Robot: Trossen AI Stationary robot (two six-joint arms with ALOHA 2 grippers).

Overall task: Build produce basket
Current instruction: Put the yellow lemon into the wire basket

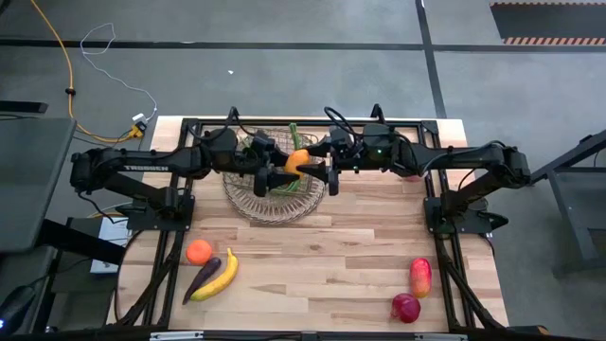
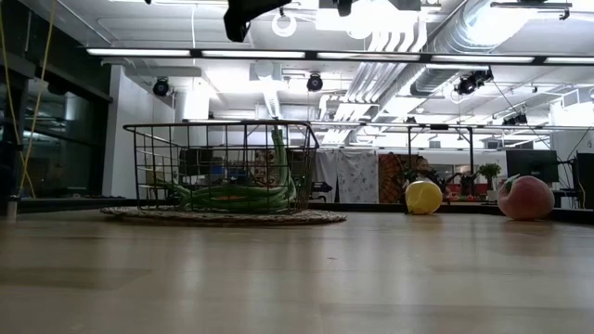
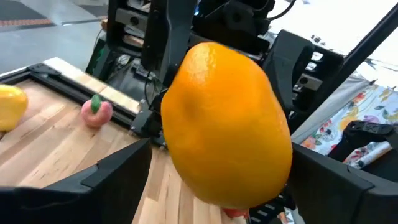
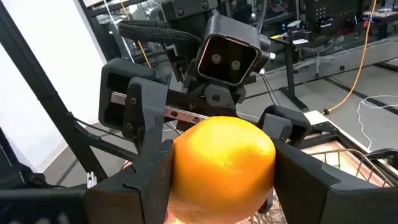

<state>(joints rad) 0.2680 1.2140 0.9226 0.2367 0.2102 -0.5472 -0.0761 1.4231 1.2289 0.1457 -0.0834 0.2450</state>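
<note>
High view: left end effector (image 1: 275, 176) and right end effector (image 1: 320, 170) meeting above basket (image 1: 248, 201), orange (image 1: 296, 163) between them; more produce on desk (image 1: 322, 256) nearer front.

Low view: basket resting on desk, green beans (image 2: 232, 197) inside; arms overhead.

Left wrist view: fingers (image 3: 118, 174) spread wide either side of orange, contact unclear.

Right wrist view: fingers (image 4: 149, 177) pinching orange.

Risk: mid-air handover; early release could drop fruit, bouncing off rim and rolling away

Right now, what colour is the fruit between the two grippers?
Orange; clearest in the right wrist view.
</note>
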